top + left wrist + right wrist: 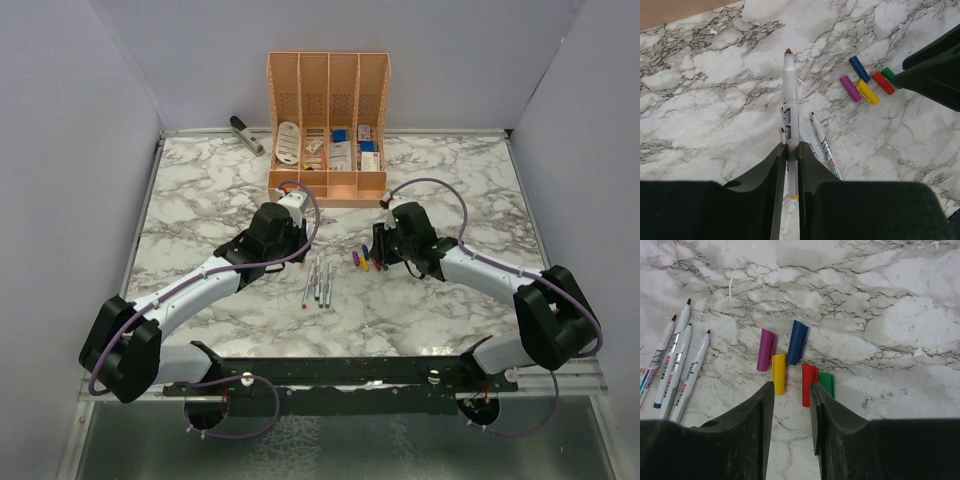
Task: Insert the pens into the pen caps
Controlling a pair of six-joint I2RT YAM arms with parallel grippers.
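Glossy marble-look table [200, 200] — smooth plastic caps [797, 341]

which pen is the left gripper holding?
The brown-tipped pen, clamped in the left gripper with its tip pointing forward. The other four pens lie loose on the table beside the caps.

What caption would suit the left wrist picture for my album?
Left gripper clamps one pen, tip pointing away, with five coloured caps lying to its right on the marble table.
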